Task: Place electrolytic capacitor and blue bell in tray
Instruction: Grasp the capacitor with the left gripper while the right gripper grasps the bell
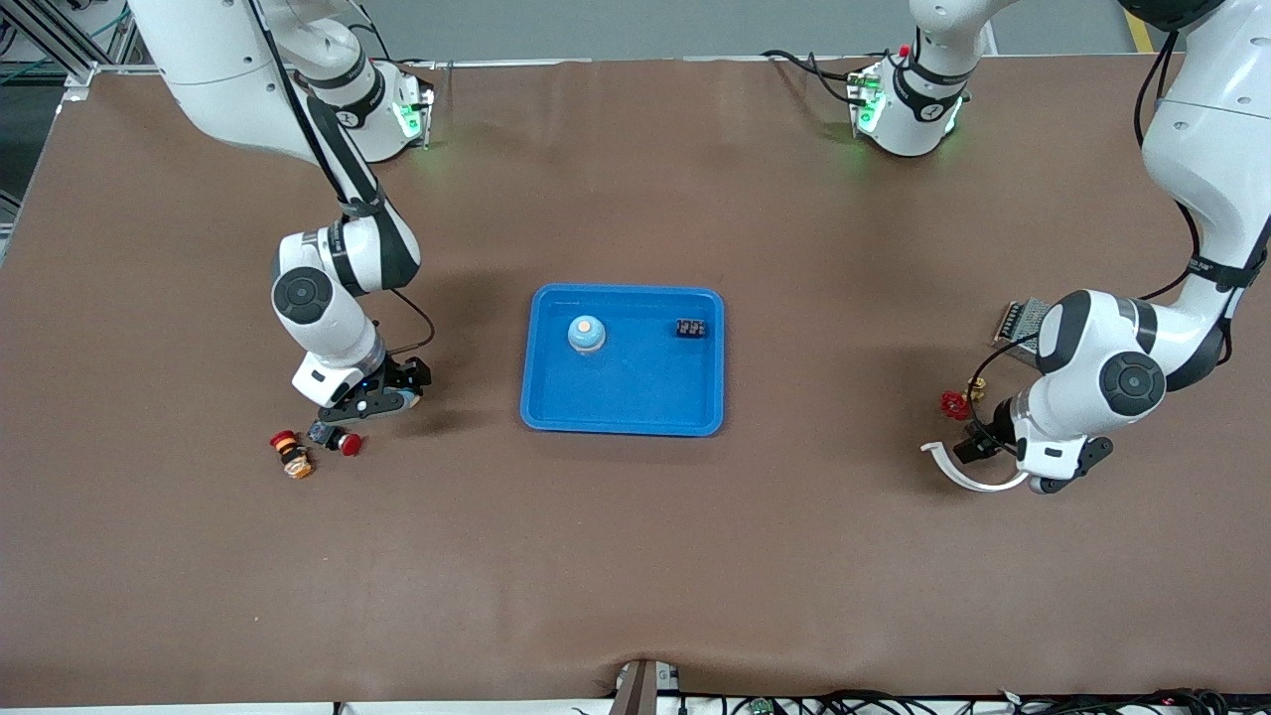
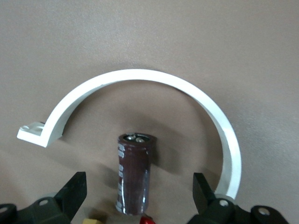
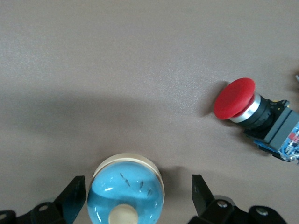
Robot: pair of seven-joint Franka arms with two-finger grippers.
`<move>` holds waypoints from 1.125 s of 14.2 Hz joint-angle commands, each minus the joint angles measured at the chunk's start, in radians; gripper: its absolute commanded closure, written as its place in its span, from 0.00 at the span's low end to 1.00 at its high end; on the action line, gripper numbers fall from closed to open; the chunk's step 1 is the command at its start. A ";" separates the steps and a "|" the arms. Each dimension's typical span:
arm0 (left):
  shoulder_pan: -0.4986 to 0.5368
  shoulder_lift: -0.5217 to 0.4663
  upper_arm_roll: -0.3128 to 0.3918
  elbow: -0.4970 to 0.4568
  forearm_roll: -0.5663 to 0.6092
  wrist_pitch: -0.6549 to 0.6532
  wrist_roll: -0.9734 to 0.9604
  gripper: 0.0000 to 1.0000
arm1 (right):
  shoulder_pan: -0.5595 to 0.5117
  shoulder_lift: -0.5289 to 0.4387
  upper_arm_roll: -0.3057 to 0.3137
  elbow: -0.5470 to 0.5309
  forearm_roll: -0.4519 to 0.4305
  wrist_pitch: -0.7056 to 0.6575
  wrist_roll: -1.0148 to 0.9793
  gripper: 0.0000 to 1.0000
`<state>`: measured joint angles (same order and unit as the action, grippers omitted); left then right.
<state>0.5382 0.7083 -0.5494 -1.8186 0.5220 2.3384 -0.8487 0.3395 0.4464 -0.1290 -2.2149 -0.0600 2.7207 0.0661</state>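
Two items are held in the tray (image 1: 556, 397), which lies mid-table: a first blue bell (image 1: 586, 335) with a pale top, and a small black component (image 1: 691, 328) near the rim farther from the front camera. They are well apart.

- Left gripper (image 2: 138, 186): fingers spread, nothing gripped. It is held over the electrolytic capacitor (image 2: 134, 172), a dark cylinder lying on its side at the left arm's end of the table, inside the arc of a white curved strip (image 2: 140, 74). The capacitor is hidden by the arm in the front view.
- Right gripper (image 3: 138, 191): fingers spread either side of a second blue bell (image 3: 126, 196), not clamped. This bell is cut off by the wrist view's edge and hidden in the front view.
- Red push button (image 3: 235, 98): on its side near the second bell.
- Small orange and red part (image 1: 291, 455): beside the button, type not discernible.
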 commanded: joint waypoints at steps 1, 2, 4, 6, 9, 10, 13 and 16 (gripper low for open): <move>0.014 0.007 -0.003 -0.007 0.030 0.021 0.011 0.00 | -0.019 0.003 0.019 0.006 0.014 0.008 -0.003 0.00; 0.014 0.010 -0.003 -0.005 0.030 0.021 0.011 0.00 | -0.019 0.005 0.019 0.007 0.014 0.008 -0.003 0.00; 0.014 0.010 -0.003 -0.005 0.032 0.021 0.011 0.00 | -0.019 0.005 0.028 0.007 0.016 0.008 -0.003 0.00; 0.014 0.011 -0.003 -0.004 0.032 0.021 0.005 0.00 | -0.019 0.005 0.031 0.007 0.016 0.008 -0.002 0.00; 0.011 0.010 -0.003 -0.005 0.032 0.019 -0.010 0.40 | -0.017 0.006 0.040 0.006 0.016 0.008 -0.002 0.00; 0.011 0.010 -0.003 -0.005 0.032 0.019 -0.010 0.67 | -0.019 0.006 0.040 0.006 0.016 0.008 -0.003 0.00; 0.009 0.010 0.000 -0.004 0.032 0.019 -0.006 1.00 | -0.031 0.006 0.040 0.007 0.016 0.008 -0.029 0.00; 0.012 -0.004 -0.001 0.008 0.032 0.007 -0.006 1.00 | -0.043 0.005 0.040 0.006 0.016 0.007 -0.042 0.00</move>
<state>0.5390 0.7145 -0.5449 -1.8162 0.5275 2.3449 -0.8488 0.3243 0.4495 -0.1060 -2.2119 -0.0599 2.7224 0.0534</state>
